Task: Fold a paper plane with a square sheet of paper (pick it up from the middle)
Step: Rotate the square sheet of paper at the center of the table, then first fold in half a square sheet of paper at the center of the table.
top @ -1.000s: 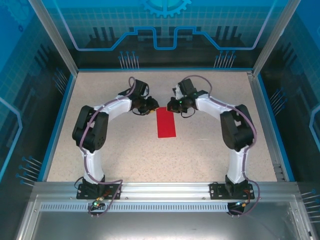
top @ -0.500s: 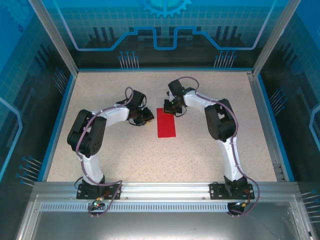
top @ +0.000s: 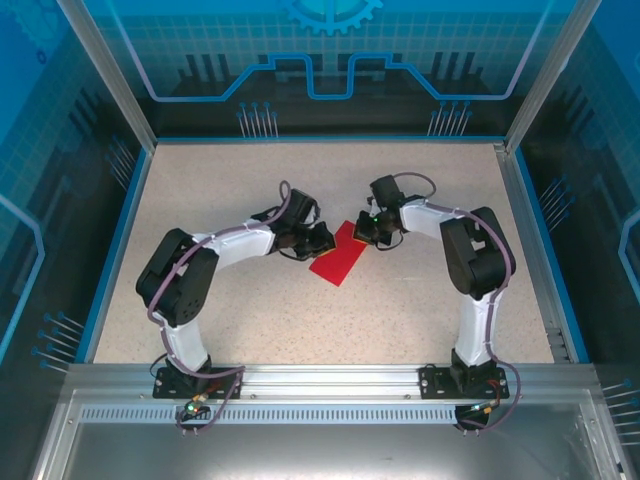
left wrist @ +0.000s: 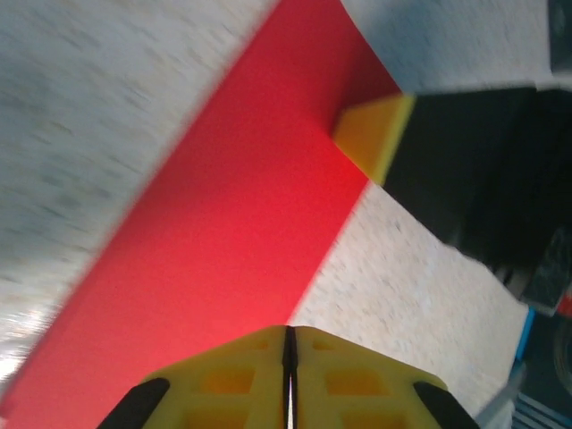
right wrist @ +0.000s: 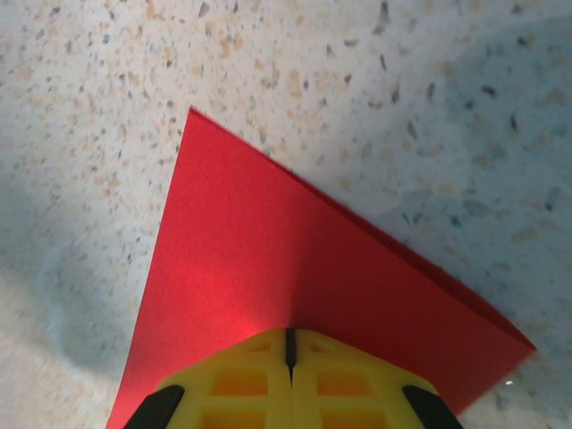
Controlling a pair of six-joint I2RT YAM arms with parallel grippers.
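Mid-fold: L gripper [left wrist: 288, 344] closing above & R gripper [right wrist: 289, 347] clenched on half-folded red sheet [top: 338, 264], frame ctr; next prob. needs aligned corner fold.

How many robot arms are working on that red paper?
2. The left arm meets the red paper from the left, the right arm from the right, mid-table.

Paper [top: 338, 260] red; right pincer [right wrist: 289, 344] yellow; table [top: 400, 320] beige with seemingly brown-grey speckles
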